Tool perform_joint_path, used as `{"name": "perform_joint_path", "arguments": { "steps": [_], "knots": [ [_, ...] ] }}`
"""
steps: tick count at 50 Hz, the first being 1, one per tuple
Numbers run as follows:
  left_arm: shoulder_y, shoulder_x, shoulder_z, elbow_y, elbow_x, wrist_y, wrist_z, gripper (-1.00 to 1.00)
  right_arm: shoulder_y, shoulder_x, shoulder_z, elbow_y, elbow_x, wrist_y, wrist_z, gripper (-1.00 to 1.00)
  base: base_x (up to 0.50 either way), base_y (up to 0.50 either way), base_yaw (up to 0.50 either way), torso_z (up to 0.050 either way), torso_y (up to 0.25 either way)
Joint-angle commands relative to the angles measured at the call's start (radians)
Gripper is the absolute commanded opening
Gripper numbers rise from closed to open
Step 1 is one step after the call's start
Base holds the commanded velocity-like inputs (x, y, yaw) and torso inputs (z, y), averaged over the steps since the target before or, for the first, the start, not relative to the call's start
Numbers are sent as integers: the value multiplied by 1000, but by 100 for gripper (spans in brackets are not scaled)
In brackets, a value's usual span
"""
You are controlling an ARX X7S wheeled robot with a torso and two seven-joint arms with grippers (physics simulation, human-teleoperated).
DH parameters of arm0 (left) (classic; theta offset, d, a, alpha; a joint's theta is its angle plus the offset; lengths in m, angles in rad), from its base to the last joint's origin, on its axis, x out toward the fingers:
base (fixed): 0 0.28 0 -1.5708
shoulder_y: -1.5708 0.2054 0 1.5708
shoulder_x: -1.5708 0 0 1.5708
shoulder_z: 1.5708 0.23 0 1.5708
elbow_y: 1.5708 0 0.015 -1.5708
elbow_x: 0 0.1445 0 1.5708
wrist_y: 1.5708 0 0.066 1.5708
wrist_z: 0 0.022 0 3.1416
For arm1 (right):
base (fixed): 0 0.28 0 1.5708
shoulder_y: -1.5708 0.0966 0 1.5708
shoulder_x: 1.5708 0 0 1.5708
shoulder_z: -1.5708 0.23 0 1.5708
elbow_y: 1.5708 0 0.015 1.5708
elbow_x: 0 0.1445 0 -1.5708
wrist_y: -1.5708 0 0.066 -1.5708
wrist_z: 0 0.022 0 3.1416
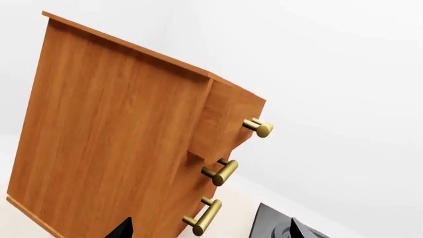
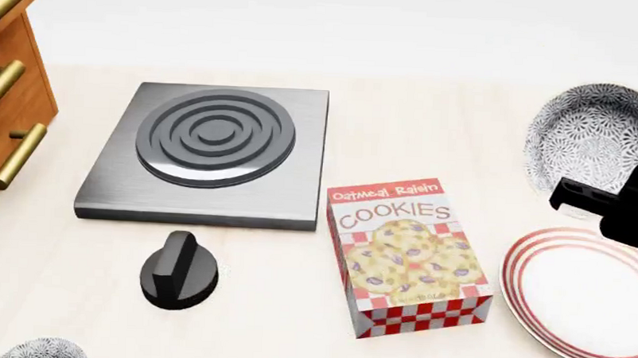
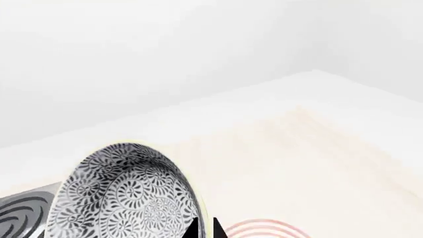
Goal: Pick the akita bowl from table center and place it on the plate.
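Observation:
The akita bowl, white with a dense grey-black floral pattern, is at the right of the head view, tipped so its inside faces me. My right gripper is shut on its rim, one fingertip inside and one outside. The black arm covers the bowl's near side. The plate, white with red rings, lies just in front of and below the bowl; its rings show beside the fingertips. My left gripper is open, with nothing between its fingers, facing a wooden cabinet.
A hotplate sits at the back left with a black knob before it. A cookies box lies left of the plate. A second patterned bowl peeks in at the near left. A wooden cabinet with brass handles stands at far left.

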Motion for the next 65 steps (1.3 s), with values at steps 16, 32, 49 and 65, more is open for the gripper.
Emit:
{"name": "perform_joint_path", "arguments": {
  "steps": [16,32,49,65],
  "knots": [
    [-3,-8,7,-3,-3,5,-11,100,33,-38,59,163,83,94,46,-100,0,0,0,0,0],
    [5,0,7,-13,15,57,-2,100,299,-90,297,611,271,231,301,-100,0,0,0,0,1],
    [28,-20,63,-2,85,92,22,100,334,-72,233,720,182,197,368,-100,0,0,0,0,-40],
    [26,-22,41,7,4,64,25,100,371,-55,186,774,136,150,331,-100,0,0,0,3,-134]
  ]
}}
